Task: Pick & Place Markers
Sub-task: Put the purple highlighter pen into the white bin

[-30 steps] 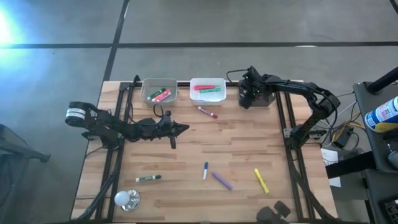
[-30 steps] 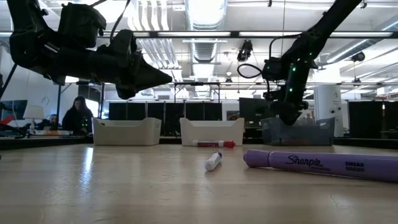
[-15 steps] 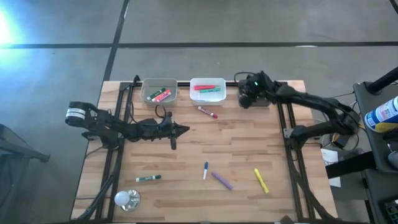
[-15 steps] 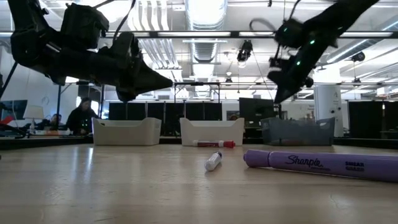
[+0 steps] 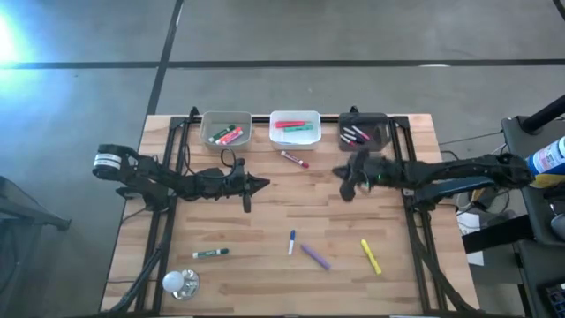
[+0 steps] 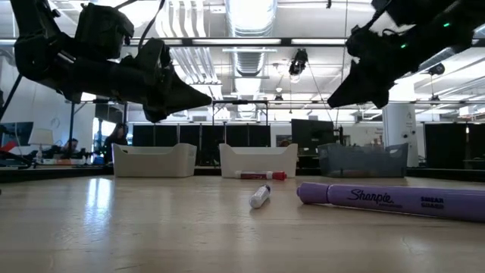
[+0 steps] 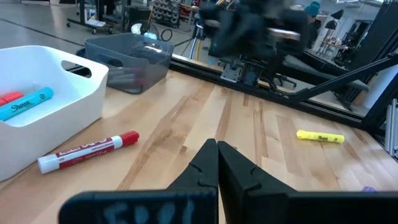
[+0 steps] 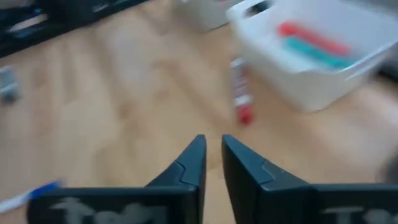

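Five markers lie flat on the wood table: a white one with a red cap (image 5: 295, 160), a green one (image 5: 210, 253), a blue-and-white one (image 5: 291, 241), a purple one (image 5: 315, 257) and a yellow one (image 5: 371, 256). More markers lie in the clear bin (image 5: 226, 129), the white bin (image 5: 294, 126) and the black bin (image 5: 364, 131). My left gripper (image 5: 265, 185) hangs shut above the table's middle left, holding nothing. My right gripper (image 5: 342, 179) hovers right of the red-capped marker (image 8: 239, 93), its fingers a narrow gap apart and empty.
The three bins stand in a row along the far edge. A white light bulb (image 5: 179, 283) lies at the near left corner. Bare wood stretches between the two grippers and the markers near the near edge. In the low view the purple marker (image 6: 390, 201) lies closest.
My right gripper has left the black bin at the far edge, risen, and swung toward the near edge and the table's left, ending over the table's middle right. The left arm has kept still, and no marker on the table has moved.
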